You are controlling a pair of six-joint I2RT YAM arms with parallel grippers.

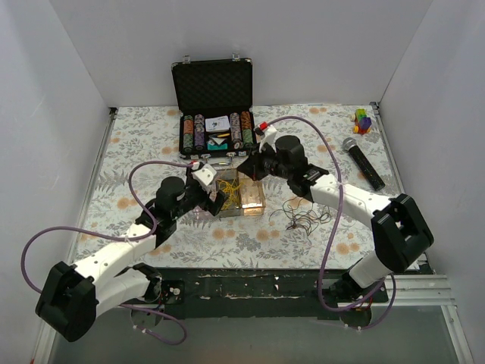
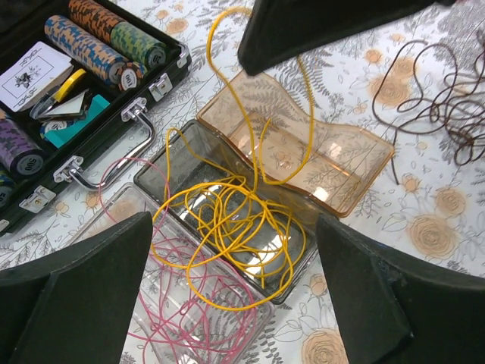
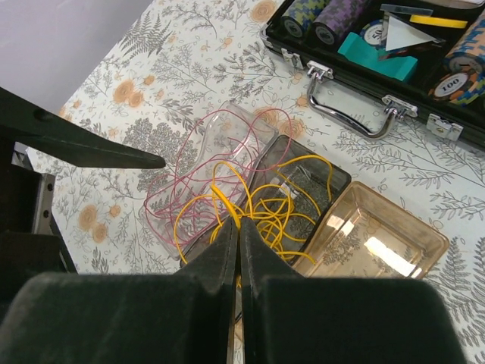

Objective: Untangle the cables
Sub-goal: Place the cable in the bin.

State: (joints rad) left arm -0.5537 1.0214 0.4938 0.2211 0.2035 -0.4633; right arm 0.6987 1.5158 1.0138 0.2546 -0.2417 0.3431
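Note:
A yellow cable lies piled in a grey tray, with one loop spilling onto the clear tray that holds a pink cable. A strand rises to my right gripper, which is shut on the yellow cable above the trays. My left gripper is open and empty, hovering over the grey and clear trays. A dark brown cable lies tangled on the table to the right. In the top view my right gripper and left gripper are close together over the trays.
An amber tray with no cable in it sits beside the grey one. An open poker chip case stands right behind the trays. A microphone and a coloured toy lie at the far right.

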